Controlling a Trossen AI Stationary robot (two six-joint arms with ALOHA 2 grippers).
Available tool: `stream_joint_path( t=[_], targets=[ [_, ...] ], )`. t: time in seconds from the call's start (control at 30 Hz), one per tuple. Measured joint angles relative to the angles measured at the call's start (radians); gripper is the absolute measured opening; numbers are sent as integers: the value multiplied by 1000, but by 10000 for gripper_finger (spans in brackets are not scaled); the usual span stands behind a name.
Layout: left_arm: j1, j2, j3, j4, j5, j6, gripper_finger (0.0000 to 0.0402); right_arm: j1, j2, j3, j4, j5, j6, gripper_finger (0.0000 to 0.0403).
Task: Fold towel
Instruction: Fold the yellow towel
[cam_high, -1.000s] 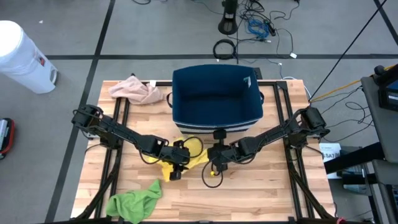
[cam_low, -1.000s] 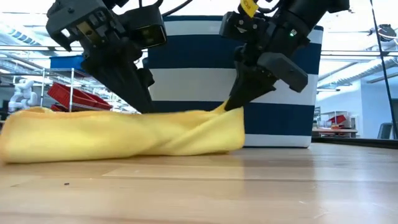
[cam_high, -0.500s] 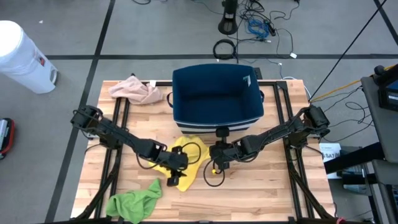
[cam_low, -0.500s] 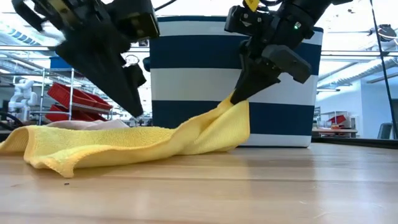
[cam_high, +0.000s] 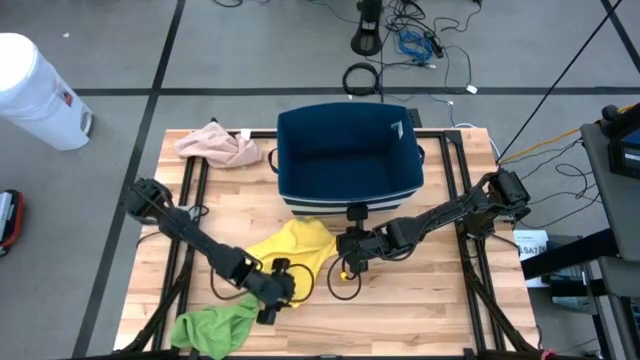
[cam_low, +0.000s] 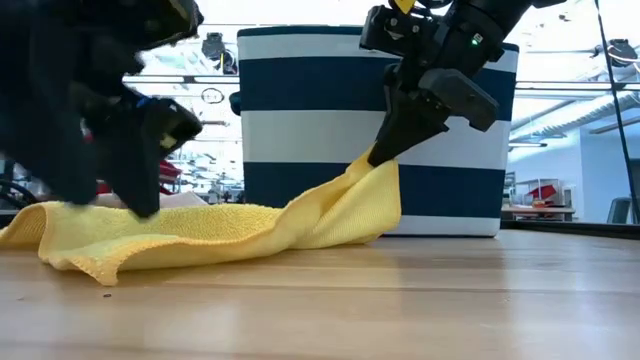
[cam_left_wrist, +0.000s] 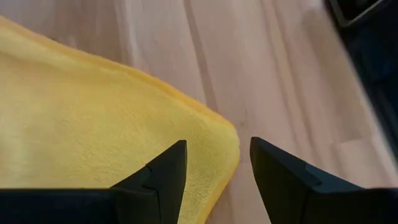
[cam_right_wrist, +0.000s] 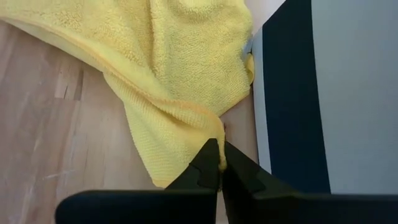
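Note:
The yellow towel lies spread and slack on the wooden table in front of the blue striped bin. Its right end is raised; the rest lies on the wood. My right gripper is shut on that raised end, close to the bin's front wall. My left gripper is open and hovers over the towel's near corner, a finger to either side, touching nothing. In the low view it is a dark shape in front of the towel. My right gripper pinches a small peak of the towel's edge at its right end between the two shut fingers. The fingers slant down from above and from the right. That end is lifted off the table, and the cloth slopes slackly down to the wood.
A green cloth is bunched at the near left edge, just beside my left gripper. A pink cloth lies at the far left corner. A black cable loop lies near the right gripper. Bare wood spreads to the near right.
The towel was a twisted roll held only by my right gripper; it now lies spread and slack, and only its right end is still held up. My left gripper is still open and has drawn back toward the near edge, past the towel's near corner. My right gripper has barely moved.

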Motion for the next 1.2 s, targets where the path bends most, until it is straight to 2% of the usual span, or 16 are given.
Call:
stream_joint_path(
  t=[0.23, 0.5, 0.7, 0.93, 1.07, 1.2],
  targets=[
    [-47, 50, 0, 61, -140, 14, 184, 1, 0, 0, 13, -2, -1, 0],
    [-82, 62, 0, 99, -166, 42, 184, 1, 0, 0, 17, -1, 5, 0],
    [-91, 130, 0, 127, -181, 58, 184, 1, 0, 0, 31, -2, 7, 0],
    [-81, 155, 2, 138, -304, 56, 181, 1, 0, 0, 35, -2, 8, 0],
    [-68, 155, 2, 125, -313, 55, 150, 1, 0, 0, 35, -4, 8, 0],
    [-65, 155, 2, 116, -321, 61, 78, 1, 0, 0, 35, -4, 8, 0]
  ],
)
